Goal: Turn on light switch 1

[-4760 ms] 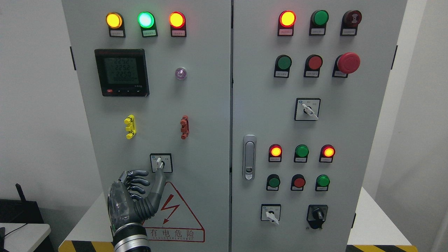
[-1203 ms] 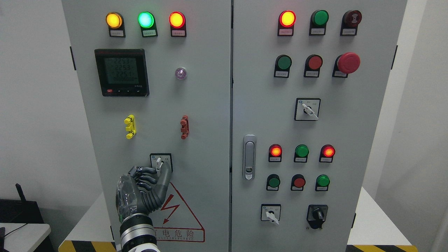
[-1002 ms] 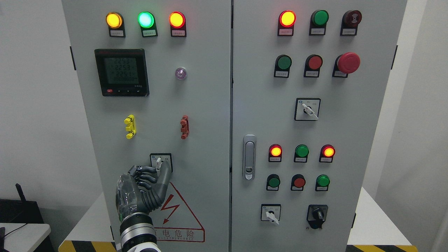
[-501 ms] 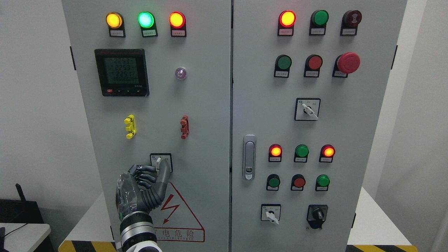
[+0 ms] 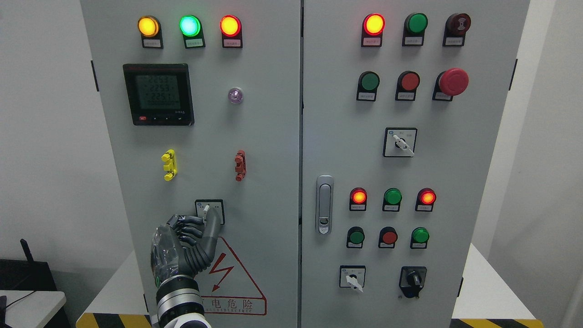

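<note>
Light switch 1 [image 5: 209, 211], a small rotary selector on a black-framed square plate, sits low on the left door of the grey cabinet [image 5: 255, 136], just above the triangular warning sticker [image 5: 227, 278]. Its white lever tilts up and slightly to the right. The left hand [image 5: 184, 248] rises from the bottom edge, its thumb stretched up along the lever's right side and touching the switch, while the other fingers [image 5: 189, 224] curl in against the lever's left side, so the hand pinches the lever between thumb and fingers. Above the hand, a yellow clip [image 5: 169, 165] and a red clip [image 5: 240, 166] are fixed to the door, well apart from each other. Higher up are a digital meter [image 5: 158, 94] with a lit screen and a row of three lit lamps [image 5: 190, 25], yellow, green and red. On the right door are a metal latch handle [image 5: 324, 204], more lamps, push buttons and selector switches, and a red mushroom button [image 5: 452, 82].
</note>
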Motion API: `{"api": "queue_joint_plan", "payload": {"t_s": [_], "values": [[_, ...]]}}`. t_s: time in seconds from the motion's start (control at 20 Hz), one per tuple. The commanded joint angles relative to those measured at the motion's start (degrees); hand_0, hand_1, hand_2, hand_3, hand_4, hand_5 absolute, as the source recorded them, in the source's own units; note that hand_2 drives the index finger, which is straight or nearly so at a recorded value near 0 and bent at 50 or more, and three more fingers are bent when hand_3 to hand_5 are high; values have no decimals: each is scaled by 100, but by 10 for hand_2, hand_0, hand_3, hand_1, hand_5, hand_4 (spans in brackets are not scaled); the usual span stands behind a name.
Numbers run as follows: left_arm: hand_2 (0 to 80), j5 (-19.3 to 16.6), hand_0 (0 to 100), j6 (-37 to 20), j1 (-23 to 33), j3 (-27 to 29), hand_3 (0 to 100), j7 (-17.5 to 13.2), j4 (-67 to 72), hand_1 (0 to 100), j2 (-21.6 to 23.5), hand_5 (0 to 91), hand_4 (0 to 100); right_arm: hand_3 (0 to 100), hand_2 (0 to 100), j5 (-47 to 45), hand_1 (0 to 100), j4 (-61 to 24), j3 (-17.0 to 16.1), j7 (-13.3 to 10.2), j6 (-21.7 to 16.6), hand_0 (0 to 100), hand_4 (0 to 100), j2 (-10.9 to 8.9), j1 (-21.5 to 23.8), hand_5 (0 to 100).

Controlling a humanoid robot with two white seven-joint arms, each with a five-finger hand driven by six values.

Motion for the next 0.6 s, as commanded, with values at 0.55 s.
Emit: {"api": "queue_joint_plan", "payload": {"t_s": [0.55], "values": [[557, -4, 317, 79, -15, -3, 790, -76, 2, 463, 0, 749, 825, 0, 0, 26, 389, 0, 132, 4, -2, 120, 0, -3, -2, 0]]}}
